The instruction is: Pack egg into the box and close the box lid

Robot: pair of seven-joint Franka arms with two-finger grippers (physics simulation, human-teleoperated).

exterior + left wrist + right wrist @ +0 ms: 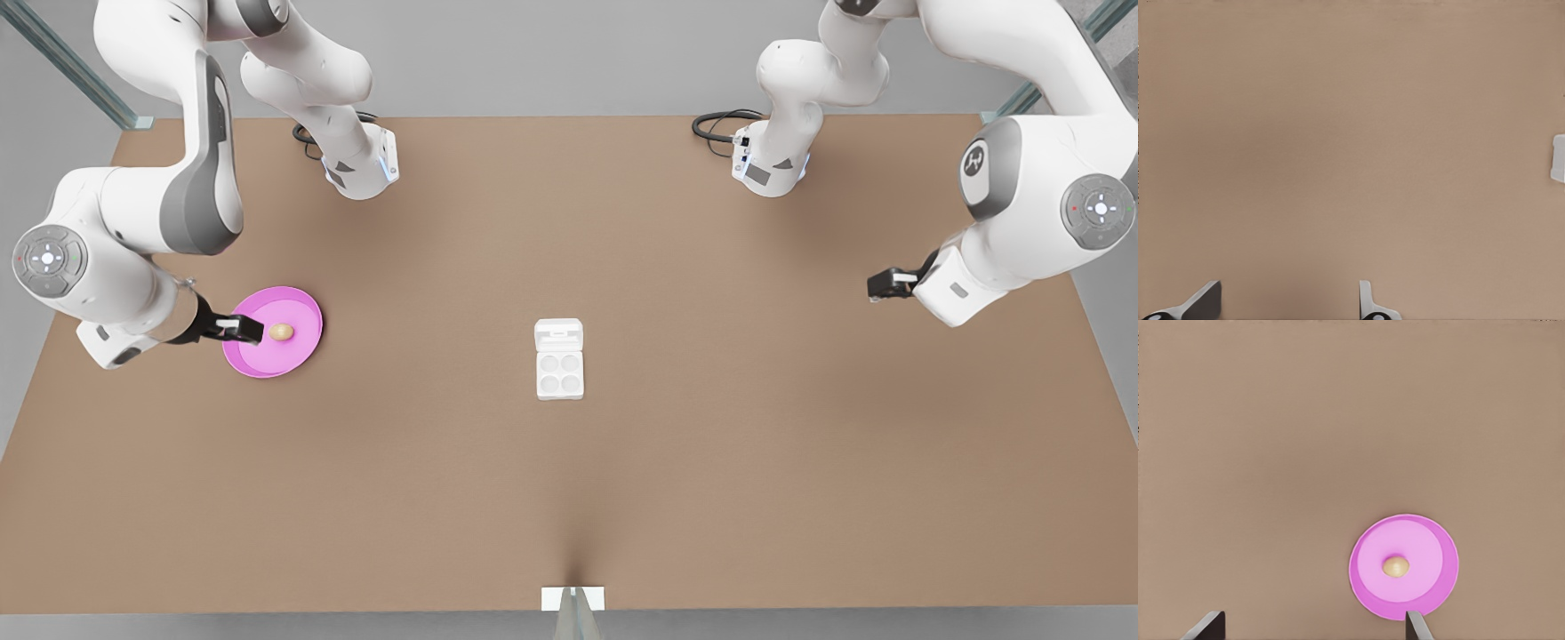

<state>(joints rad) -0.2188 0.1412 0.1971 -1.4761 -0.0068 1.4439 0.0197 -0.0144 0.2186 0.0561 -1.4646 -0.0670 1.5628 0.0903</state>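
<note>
Right gripper, fingers spread, hovers beside the egg, whose long axis points toward it.

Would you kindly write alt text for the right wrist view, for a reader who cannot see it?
A tan-brown egg rests at the centre of a round pink plate on a brown table. The right end effector is above the table with its two fingertips spread apart.

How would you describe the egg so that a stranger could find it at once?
Start from the brown table and find the round pink plate toward the front view's left. The egg lies alone at the plate's middle. It is small, oval and tan-brown, unlike the white box at mid-table.
</note>
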